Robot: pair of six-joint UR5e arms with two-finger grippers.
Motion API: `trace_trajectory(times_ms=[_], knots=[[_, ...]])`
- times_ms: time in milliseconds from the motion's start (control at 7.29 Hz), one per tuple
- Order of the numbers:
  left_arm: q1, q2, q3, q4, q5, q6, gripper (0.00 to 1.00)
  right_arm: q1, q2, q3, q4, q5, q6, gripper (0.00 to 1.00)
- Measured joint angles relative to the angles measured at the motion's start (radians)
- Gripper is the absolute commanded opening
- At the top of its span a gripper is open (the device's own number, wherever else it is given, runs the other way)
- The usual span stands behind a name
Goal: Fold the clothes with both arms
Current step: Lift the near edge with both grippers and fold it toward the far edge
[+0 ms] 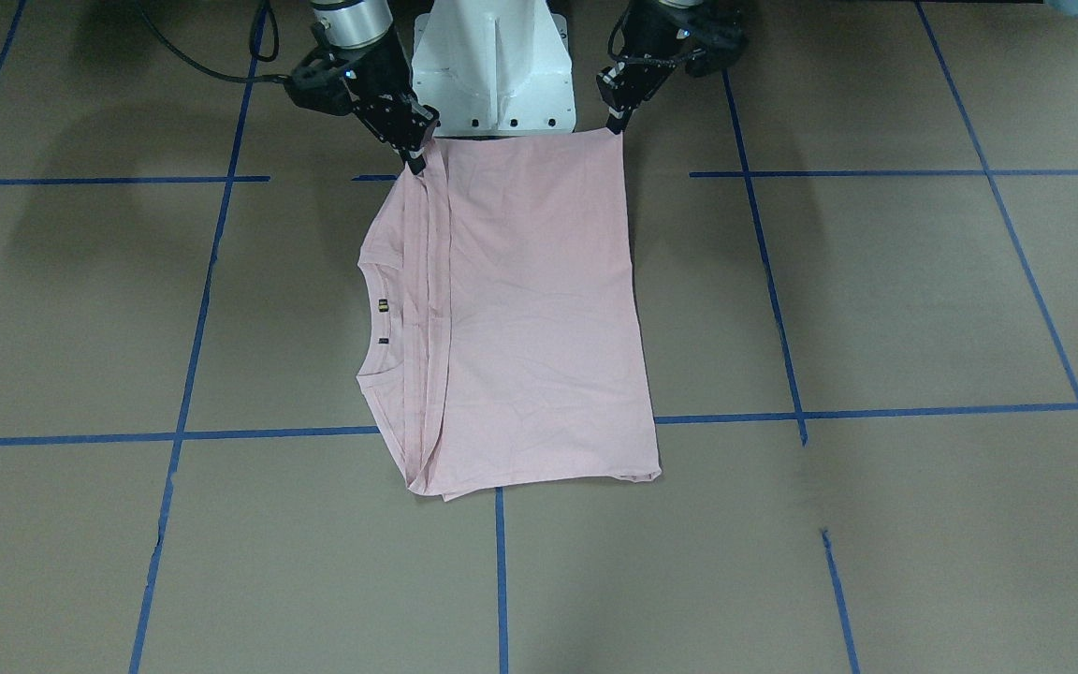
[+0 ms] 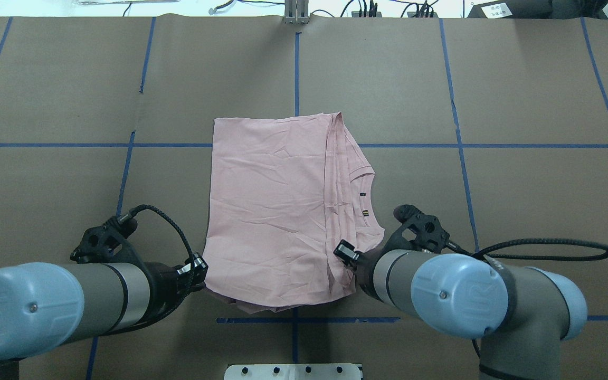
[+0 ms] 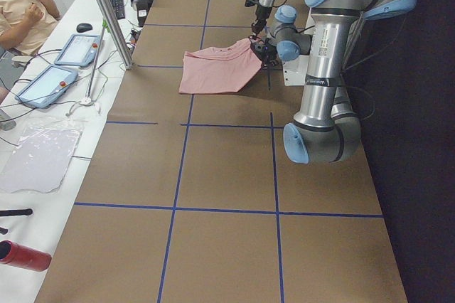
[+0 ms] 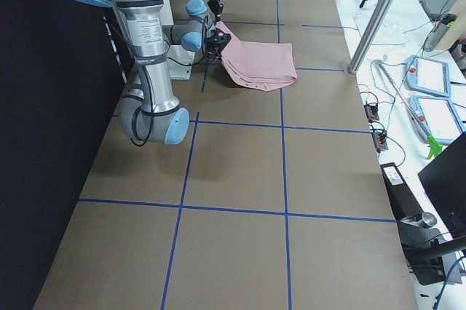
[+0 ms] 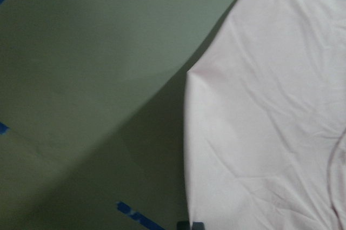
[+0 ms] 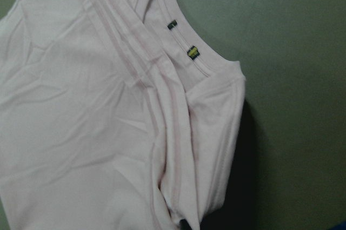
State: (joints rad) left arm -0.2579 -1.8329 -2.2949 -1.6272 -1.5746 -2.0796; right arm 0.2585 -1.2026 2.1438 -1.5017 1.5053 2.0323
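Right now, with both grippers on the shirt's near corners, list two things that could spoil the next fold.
1. The right gripper pinches several stacked layers of the T-shirt; an inner layer could slip out and unfold.
2. The left gripper seems to hold only the very tip of its corner, so it may pull free and leave the fold skewed.

We read no text: neck tags (image 6: 192, 52) on the T-shirt (image 6: 81, 133) and the sticker (image 3: 323, 41) on the left arm (image 3: 316, 97) are illegible.

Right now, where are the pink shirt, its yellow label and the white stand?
pink shirt (image 1: 539, 300), front-facing view, middle of top layer.
yellow label (image 6: 192, 52), right wrist view, its middle.
white stand (image 1: 492, 75), front-facing view, its front face.
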Motion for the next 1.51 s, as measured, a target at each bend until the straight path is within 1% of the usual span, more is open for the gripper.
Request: trace_trajectory(times_ms=[137,274,411,548,686,823,960,1097,1508], knots=[[-0.059,-0.046,0.041,0.004,-0.001,0.041,0.0,0.081,0.064,-0.052,-0.019,0.024,-0.021,0.0],[-0.133,-0.108,0.11,0.004,-0.001,0.105,0.0,0.174,0.139,-0.136,-0.025,0.076,-0.054,0.0],[-0.203,-0.157,0.195,-0.011,-0.002,0.177,0.0,0.257,0.21,-0.237,-0.024,0.129,-0.09,0.0],[-0.255,-0.194,0.294,-0.052,-0.001,0.238,0.0,0.31,0.285,-0.366,0.001,0.16,-0.117,0.0],[-0.291,-0.224,0.409,-0.119,0.002,0.276,0.0,0.349,0.345,-0.504,0.071,0.184,-0.128,0.0],[-0.324,-0.261,0.517,-0.178,0.006,0.316,0.0,0.374,0.373,-0.612,0.152,0.204,-0.133,0.0],[-0.353,-0.296,0.591,-0.207,0.015,0.362,0.0,0.387,0.388,-0.674,0.201,0.214,-0.135,0.0],[-0.374,-0.316,0.634,-0.219,0.026,0.4,0.0,0.395,0.398,-0.702,0.222,0.219,-0.136,0.0],[-0.392,-0.339,0.69,-0.241,0.035,0.434,0.0,0.417,0.434,-0.77,0.234,0.228,-0.147,0.0]])
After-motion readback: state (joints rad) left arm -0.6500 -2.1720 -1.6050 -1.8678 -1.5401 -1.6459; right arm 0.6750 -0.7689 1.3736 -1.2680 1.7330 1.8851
